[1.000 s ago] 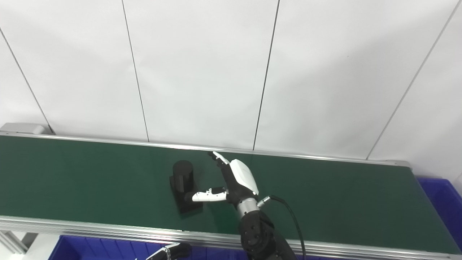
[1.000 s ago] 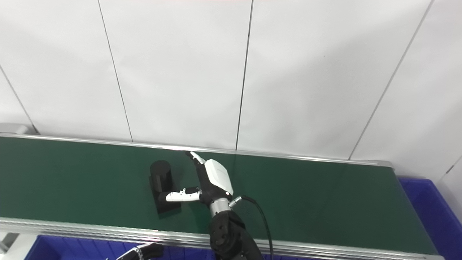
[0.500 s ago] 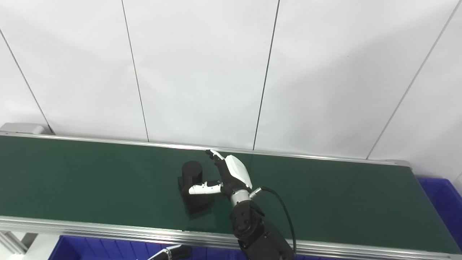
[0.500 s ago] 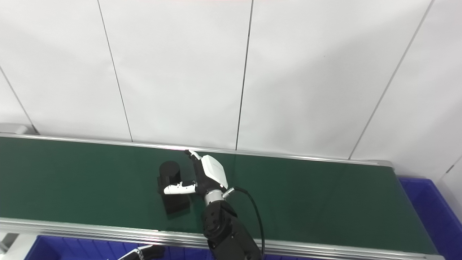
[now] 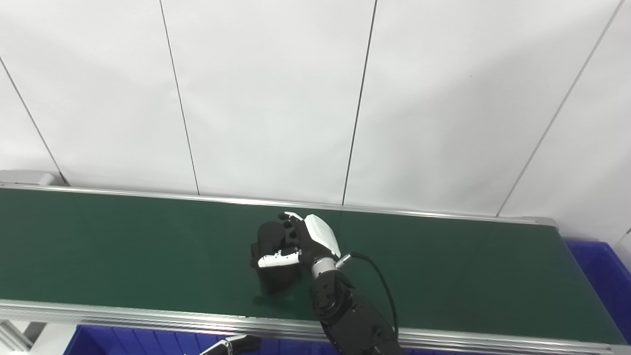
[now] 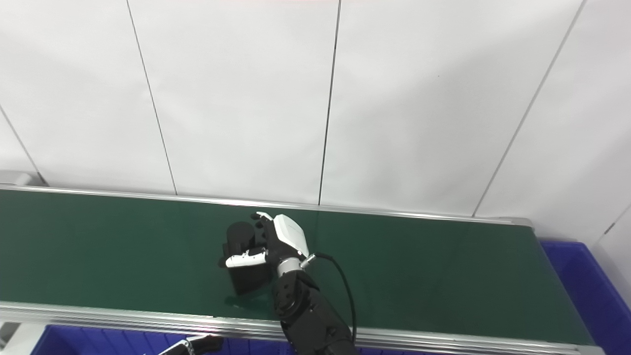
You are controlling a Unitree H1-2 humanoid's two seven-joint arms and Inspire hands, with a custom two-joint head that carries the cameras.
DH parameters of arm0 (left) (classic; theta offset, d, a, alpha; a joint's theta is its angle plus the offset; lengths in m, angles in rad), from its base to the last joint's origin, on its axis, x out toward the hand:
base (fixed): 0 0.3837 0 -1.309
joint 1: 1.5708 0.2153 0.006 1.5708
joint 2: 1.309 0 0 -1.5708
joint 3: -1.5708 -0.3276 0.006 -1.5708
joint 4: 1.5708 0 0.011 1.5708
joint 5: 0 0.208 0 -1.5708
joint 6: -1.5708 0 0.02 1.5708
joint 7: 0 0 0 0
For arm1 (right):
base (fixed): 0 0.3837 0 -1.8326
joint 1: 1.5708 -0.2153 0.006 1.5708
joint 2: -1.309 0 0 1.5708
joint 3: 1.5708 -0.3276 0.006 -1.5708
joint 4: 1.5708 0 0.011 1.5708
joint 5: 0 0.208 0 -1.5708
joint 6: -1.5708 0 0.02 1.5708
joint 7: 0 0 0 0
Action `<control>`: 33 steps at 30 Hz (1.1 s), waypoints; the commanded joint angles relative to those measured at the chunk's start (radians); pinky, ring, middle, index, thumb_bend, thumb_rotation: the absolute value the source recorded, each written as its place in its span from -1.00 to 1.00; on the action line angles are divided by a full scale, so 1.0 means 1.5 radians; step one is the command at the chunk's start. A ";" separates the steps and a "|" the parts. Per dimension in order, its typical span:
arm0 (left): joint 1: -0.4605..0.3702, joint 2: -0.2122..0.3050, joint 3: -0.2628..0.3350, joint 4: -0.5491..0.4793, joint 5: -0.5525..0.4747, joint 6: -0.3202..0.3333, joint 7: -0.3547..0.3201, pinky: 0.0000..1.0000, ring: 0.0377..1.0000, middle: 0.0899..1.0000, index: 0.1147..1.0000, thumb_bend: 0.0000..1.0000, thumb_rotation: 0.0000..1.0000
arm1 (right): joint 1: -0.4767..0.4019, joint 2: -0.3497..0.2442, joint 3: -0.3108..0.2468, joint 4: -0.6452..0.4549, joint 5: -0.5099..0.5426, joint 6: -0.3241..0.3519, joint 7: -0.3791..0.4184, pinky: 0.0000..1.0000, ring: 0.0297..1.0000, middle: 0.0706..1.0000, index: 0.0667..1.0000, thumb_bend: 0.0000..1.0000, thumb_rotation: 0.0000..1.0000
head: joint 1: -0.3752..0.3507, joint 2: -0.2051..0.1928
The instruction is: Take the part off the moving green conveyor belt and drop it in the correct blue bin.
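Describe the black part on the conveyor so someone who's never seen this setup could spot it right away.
Look at the long green conveyor belt running across below the white wall. Near its middle, the right hand curls around the black part. It is the only loose object on the belt: a short upright cylinder on a flat square base, all matte black.

Hidden and cut-off parts on the belt

The right hand covers the black part's right side, hiding their contact. The left hand is cropped at the bottom edge. Both blue bins are cut off.
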 commanded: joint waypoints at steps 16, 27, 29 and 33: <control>-0.004 0.008 -0.003 -0.019 -0.007 -0.027 0.002 0.54 0.67 0.62 0.48 0.65 -0.81 | -0.007 0.025 0.037 0.063 -0.023 -0.165 -0.195 -0.50 -0.43 -0.13 -0.09 0.05 -1.00 | -0.001 0.008; -0.007 0.007 -0.006 -0.022 -0.002 -0.027 0.007 0.54 0.66 0.62 0.47 0.64 -0.79 | 0.031 0.014 0.033 -0.012 -0.030 -0.182 -0.253 -0.63 -0.53 -0.13 -0.09 0.05 -1.00 | -0.003 0.013; -0.007 0.007 -0.007 -0.023 -0.001 -0.027 0.008 0.53 0.66 0.62 0.47 0.65 -0.77 | 0.047 0.010 0.029 -0.046 -0.030 -0.179 -0.256 -0.64 -0.53 -0.13 -0.10 0.06 -1.00 | -0.003 0.014; -0.003 0.009 -0.011 -0.032 0.002 -0.027 0.012 0.51 0.64 0.61 0.47 0.64 -0.77 | 0.098 -0.005 0.023 -0.157 -0.034 -0.157 -0.238 -0.50 -0.38 -0.17 -0.04 0.05 -1.00 | -0.006 0.020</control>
